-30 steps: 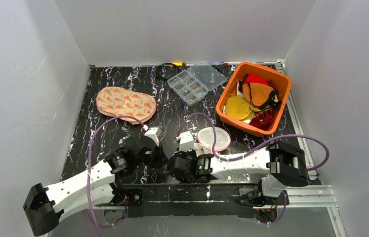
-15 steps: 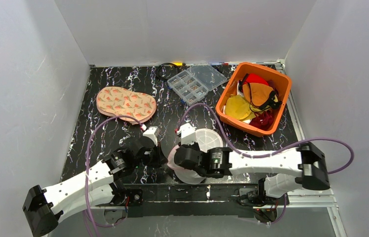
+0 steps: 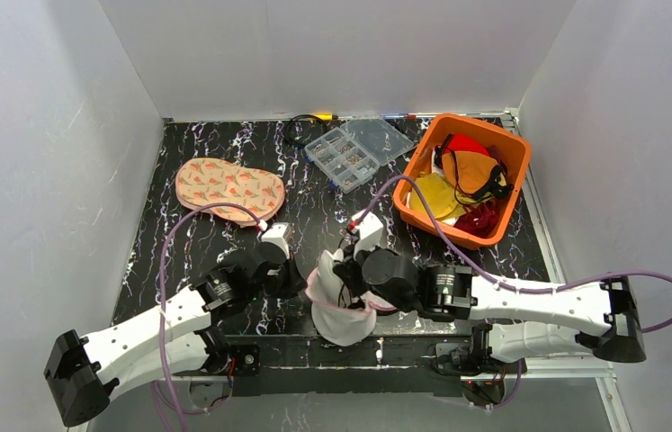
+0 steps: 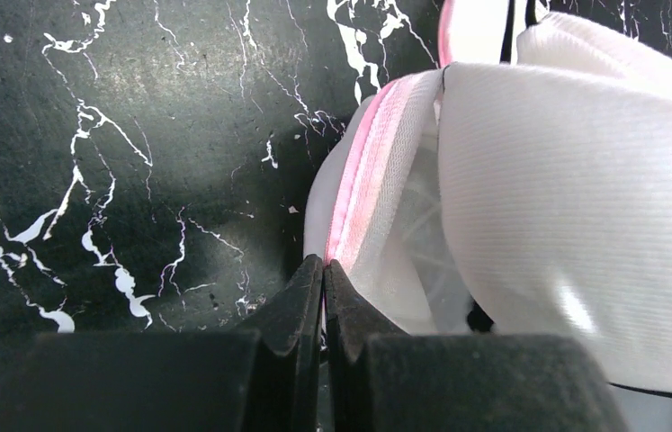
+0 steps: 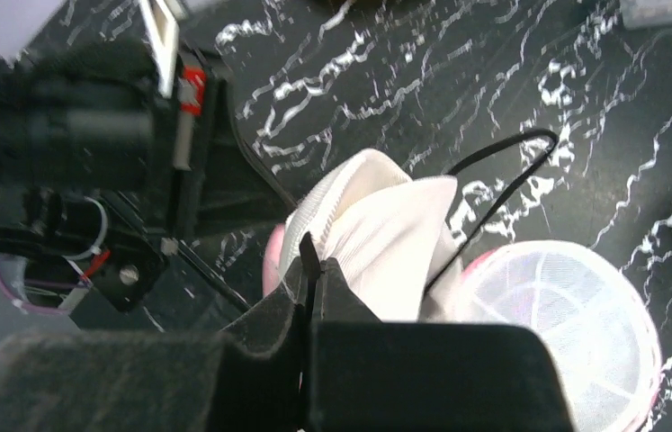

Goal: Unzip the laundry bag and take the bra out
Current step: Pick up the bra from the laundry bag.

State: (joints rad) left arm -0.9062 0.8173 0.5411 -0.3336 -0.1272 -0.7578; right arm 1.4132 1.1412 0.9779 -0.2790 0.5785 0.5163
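The laundry bag (image 5: 570, 319), low centre in the top view, looks light and floppy. The left gripper (image 4: 323, 274) pinches its pink zip rim (image 4: 359, 180), likely the firmest hold; the right gripper (image 5: 311, 261) pinches the soft white bra (image 5: 386, 238) at its mouth.

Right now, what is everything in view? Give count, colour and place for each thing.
laundry bag: one, white mesh with pink rim, front centre
bra: one, white with thin black strap, against the bag
patterned pad: one, peach, rear left
compartment box: one, clear, rear centre
basket: one, orange, rear right
clothes: several, orange, yellow, red, in the basket
table: one, black marbled
left gripper: shut on the bag's pink rim
right gripper: shut on the bra
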